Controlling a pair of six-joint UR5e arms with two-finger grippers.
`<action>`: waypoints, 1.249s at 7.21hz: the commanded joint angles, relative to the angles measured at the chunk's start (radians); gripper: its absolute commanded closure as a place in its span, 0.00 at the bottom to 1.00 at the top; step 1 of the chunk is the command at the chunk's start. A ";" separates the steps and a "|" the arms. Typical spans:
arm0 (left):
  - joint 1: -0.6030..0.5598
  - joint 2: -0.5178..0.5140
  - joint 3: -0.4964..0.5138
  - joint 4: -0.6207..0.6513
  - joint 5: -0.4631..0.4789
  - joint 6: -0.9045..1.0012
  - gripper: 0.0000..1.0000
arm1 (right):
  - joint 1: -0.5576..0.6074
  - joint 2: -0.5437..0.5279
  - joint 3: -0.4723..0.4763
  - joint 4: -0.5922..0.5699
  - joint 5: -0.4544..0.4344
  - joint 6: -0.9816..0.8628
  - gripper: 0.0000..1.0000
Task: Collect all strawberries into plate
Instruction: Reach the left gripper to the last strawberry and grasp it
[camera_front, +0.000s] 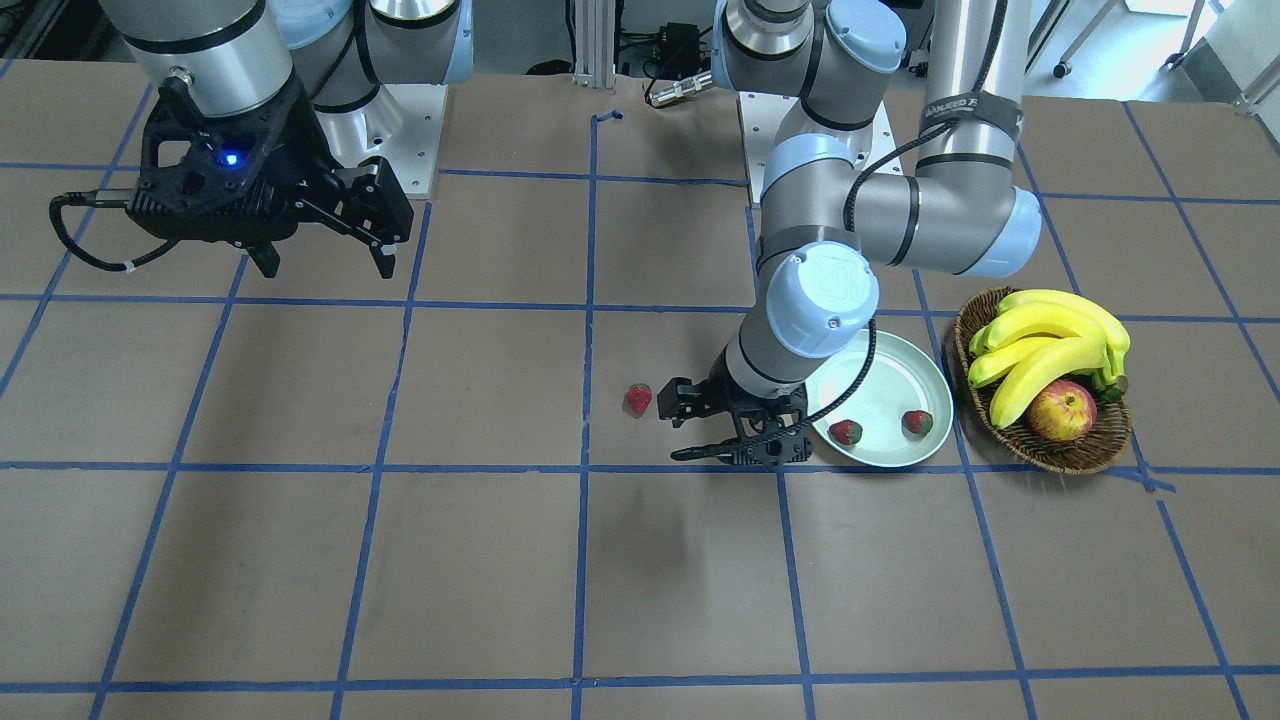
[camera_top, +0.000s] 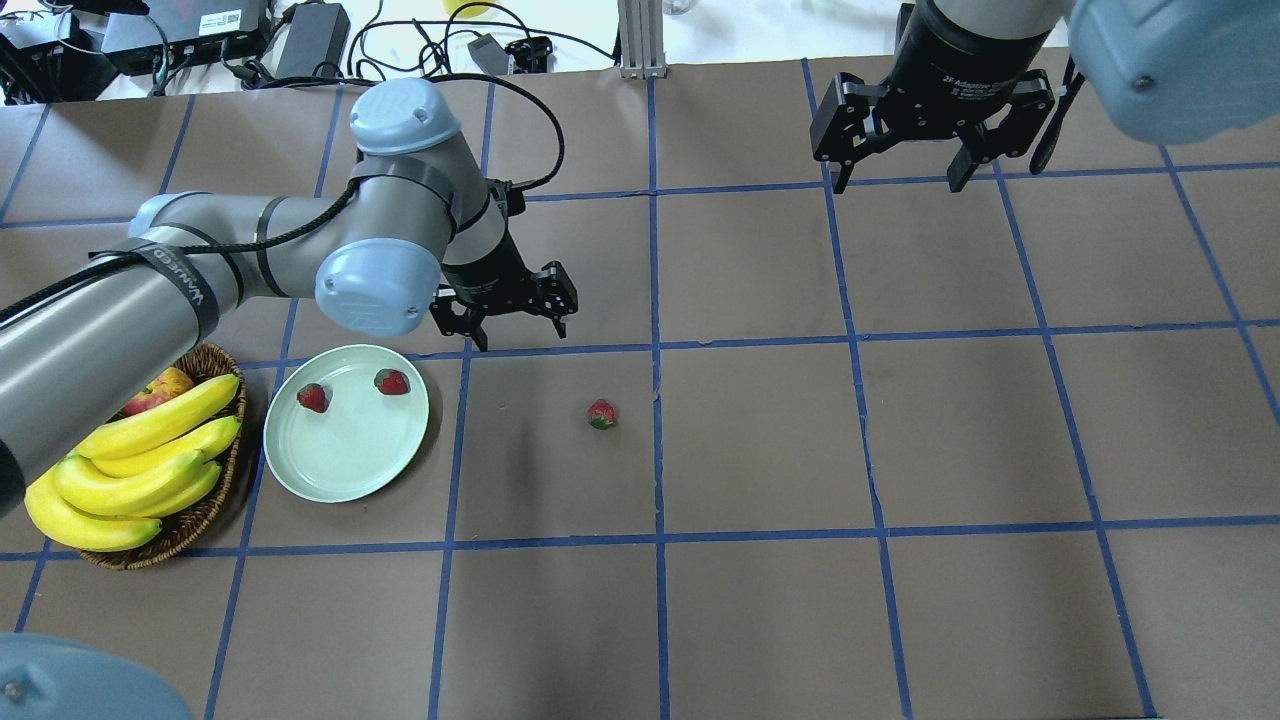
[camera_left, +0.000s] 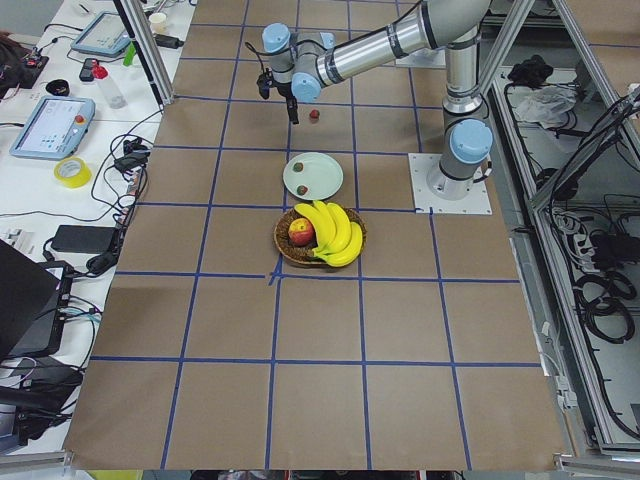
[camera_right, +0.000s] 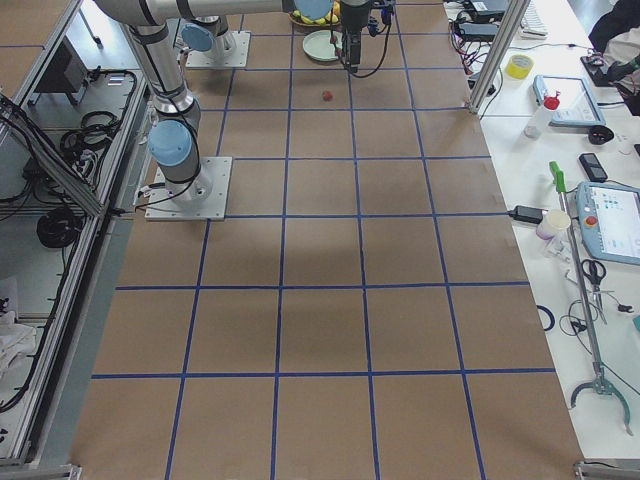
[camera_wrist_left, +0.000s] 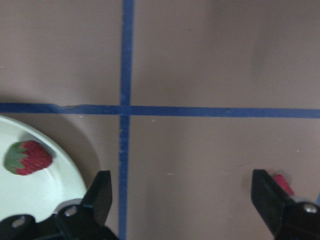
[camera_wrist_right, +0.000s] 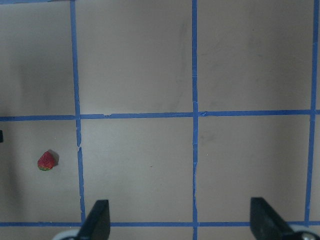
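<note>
While two strawberries (camera_top: 312, 397) lie on their sides in the mint-green plate (camera_top: 345, 470), a third strawberry (camera_top: 601, 413) sits on the brown table (camera_top: 760, 430), well apart from the plate, with its green cap toward the robot. The left arm (camera_top: 250, 250) bends over the plate. The left gripper (camera_top: 520, 335) points down near the plate's edge, fingers wide apart, holding nothing. The right gripper (camera_top: 897, 185) hangs far off, also spread and empty. A strap (camera_top: 180, 280) on the left arm reads "WANEED".

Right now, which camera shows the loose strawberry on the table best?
Overhead exterior: the loose strawberry sits unobstructed, clear of the left gripper. Front-facing shows it beside that gripper; side views tiny; wrist views small or clipped.
</note>
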 joint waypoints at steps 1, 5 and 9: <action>-0.079 -0.030 -0.024 0.055 -0.027 -0.088 0.00 | 0.000 0.000 0.000 0.002 0.000 0.000 0.00; -0.093 -0.058 -0.129 0.181 -0.044 -0.115 0.00 | 0.000 0.000 0.000 0.002 0.000 0.000 0.00; -0.093 -0.058 -0.130 0.172 -0.087 -0.118 1.00 | 0.000 0.000 0.000 0.003 0.000 0.000 0.00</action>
